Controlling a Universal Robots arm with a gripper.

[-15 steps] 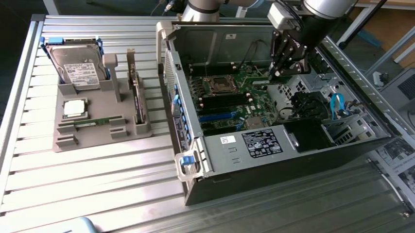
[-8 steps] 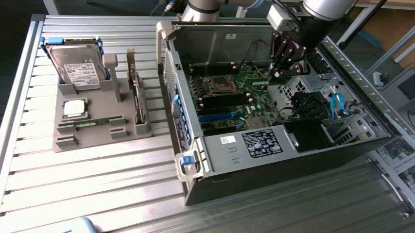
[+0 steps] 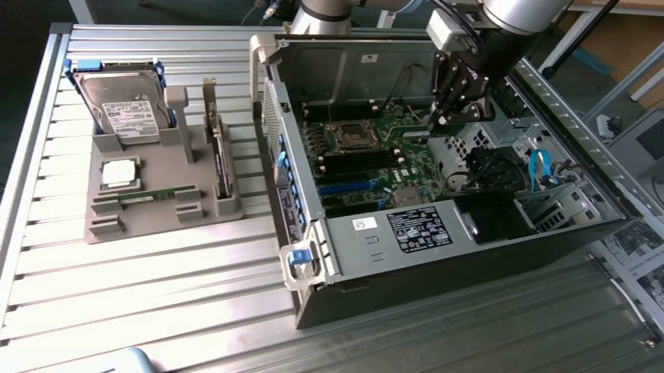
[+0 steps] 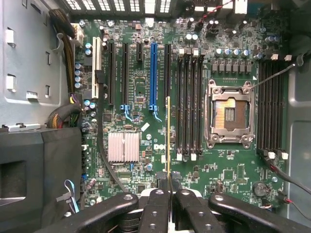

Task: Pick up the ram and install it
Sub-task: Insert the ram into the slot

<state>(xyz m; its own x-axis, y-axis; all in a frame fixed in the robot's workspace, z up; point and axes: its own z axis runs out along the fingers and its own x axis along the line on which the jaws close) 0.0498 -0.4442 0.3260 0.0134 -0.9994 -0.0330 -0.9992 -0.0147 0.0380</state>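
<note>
Step in hand: carrying phase of the install; thin green circuit-board RAM stick [image 4: 168, 138] already lifted and brought inside the open grey computer case [image 3: 311, 256].
Pincer: black two-fingered pincer [image 4: 168, 194] clamped on the near end of the stick, seen edge-on in the wrist view as a slim yellowish line between the fingertips.
Stick position: hovering above the green motherboard [image 4: 141, 77], just beside the bank of black memory slots [image 4: 189, 102], apparently not yet seated.
Holder: grey plastic parts tray [image 3: 155, 210] on the ribbed metal table [image 3: 155, 311], at the exterior view's left, well apart from the arm.
Next move calls for: judged, fine sideways alignment over one slot, stick kept upright, then a straight even press.
</note>
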